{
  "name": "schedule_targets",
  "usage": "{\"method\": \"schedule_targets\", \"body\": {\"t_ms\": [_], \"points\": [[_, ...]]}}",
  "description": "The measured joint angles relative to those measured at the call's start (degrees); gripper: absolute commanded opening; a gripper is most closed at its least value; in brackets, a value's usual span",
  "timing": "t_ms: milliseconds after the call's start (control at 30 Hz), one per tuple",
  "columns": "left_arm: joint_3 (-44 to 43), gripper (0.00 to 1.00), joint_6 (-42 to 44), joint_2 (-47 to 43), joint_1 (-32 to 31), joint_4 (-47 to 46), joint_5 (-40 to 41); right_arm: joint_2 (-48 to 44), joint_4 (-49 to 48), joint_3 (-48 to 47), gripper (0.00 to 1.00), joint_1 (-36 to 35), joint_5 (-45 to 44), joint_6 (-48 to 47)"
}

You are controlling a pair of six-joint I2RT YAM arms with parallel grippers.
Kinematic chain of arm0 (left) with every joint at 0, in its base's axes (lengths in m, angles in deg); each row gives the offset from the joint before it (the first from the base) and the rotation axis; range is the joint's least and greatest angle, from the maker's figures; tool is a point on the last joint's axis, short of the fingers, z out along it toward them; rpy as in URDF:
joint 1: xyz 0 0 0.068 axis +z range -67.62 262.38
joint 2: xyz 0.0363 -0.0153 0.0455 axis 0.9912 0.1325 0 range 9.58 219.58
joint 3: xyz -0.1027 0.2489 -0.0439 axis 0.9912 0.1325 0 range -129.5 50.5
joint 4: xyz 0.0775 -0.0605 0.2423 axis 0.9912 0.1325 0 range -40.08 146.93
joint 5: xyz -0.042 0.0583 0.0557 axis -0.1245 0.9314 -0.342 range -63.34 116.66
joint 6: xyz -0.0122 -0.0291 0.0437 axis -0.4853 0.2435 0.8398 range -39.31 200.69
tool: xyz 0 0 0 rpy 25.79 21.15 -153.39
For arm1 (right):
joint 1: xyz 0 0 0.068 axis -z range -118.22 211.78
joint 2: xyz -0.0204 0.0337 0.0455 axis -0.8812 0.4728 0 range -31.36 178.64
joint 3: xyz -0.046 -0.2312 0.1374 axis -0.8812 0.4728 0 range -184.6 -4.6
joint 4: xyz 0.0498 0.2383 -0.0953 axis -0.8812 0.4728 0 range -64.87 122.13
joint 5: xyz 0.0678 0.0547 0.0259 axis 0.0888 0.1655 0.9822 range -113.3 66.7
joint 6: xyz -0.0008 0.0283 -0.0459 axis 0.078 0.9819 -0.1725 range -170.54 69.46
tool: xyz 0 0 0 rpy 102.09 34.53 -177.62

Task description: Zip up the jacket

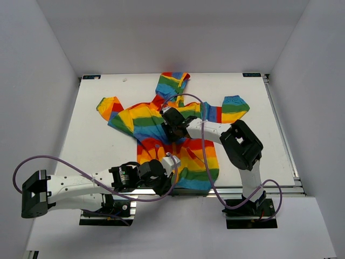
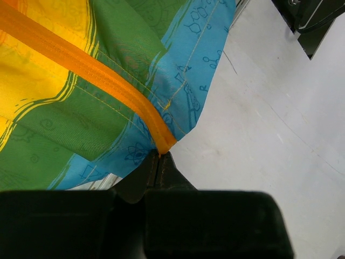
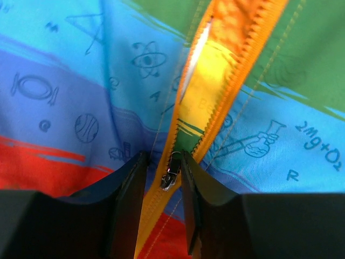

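While left pincer (image 2: pixel 158 164) clamps hem of jacket (image 2: pixel 108 118) at six o'clock, my right pincer (image 3: pixel 164 167) sits ajar astride slider (image 3: pixel 171 172) — next, I judge: nip, draw toward twelve.

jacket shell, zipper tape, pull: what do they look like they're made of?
jacket: thin, matte woven fabric with printed doodles, stitched seams and soft folds; likely cotton or polyester.
zipper tape: matte orange woven textile; the teeth look like moulded plastic in the same orange.
pull: small with a silvery glint, probably metal.

arms (image 1: pixel 75 186): white links | black joints (image 1: pixel 126 176) | purple cables (image 1: pixel 40 157) | black bases (image 1: pixel 105 217)
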Motion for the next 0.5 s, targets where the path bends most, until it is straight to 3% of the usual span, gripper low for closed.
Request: {"method": "schedule_targets", "body": {"t_ms": [200,300,333,500], "points": [[0.0,0.00,-0.3,-0.5,0.0,0.0,0.0,-0.8,-0.8,1.7,0.38,-0.1,-2.2,7.0],[0.0,0.00,-0.5,-0.8,0.0,0.0,0.0,-1.4,-1.5,2.9,0.28,0.0,-1.6,9.0],[0.0,0.00,-0.6,-0.9,0.0,0.0,0.0,-1.4,-1.6,3.0,0.17,0.1,-1.2,9.3],[0.0,0.00,-1.1,-1.6,0.0,0.4,0.0,-2.2,-3.3,4.5,0.07,0.7,1.8,11.0]]}}
